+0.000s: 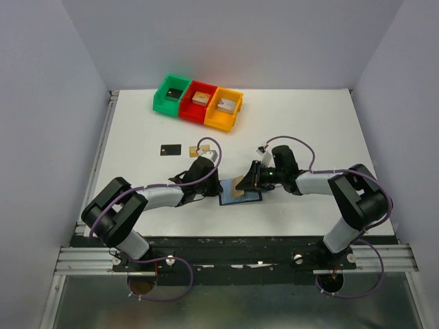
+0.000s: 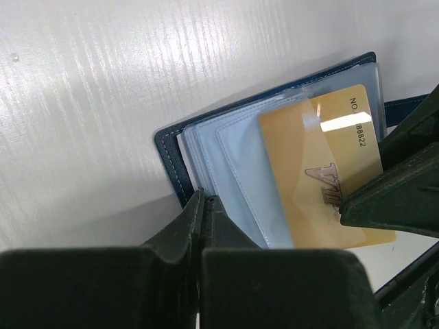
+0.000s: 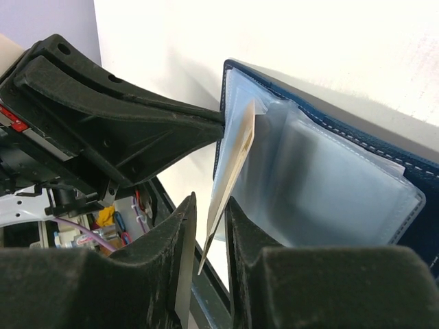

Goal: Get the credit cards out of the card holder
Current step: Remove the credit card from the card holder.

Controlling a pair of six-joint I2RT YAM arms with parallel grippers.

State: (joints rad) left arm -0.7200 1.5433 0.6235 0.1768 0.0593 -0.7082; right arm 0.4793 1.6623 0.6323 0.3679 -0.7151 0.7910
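Note:
The navy card holder (image 1: 251, 198) lies open on the table in front of both arms, its pale blue sleeve pages (image 2: 236, 171) fanned up. A tan-gold credit card (image 2: 322, 171) sticks halfway out of a sleeve. In the right wrist view this card (image 3: 236, 161) stands edge-on between my right gripper's (image 3: 211, 205) open jaws, close to one finger, with a gap to the other. My left gripper (image 2: 204, 200) is shut, and its tips are at the card holder's (image 2: 171, 147) left edge. A black credit card (image 1: 171, 149) lies flat on the table to the left.
Green (image 1: 163, 101), red (image 1: 190, 111) and orange (image 1: 218, 123) bins stand in a row at the back, each with a small block inside. The table's front rail runs in front of both grippers.

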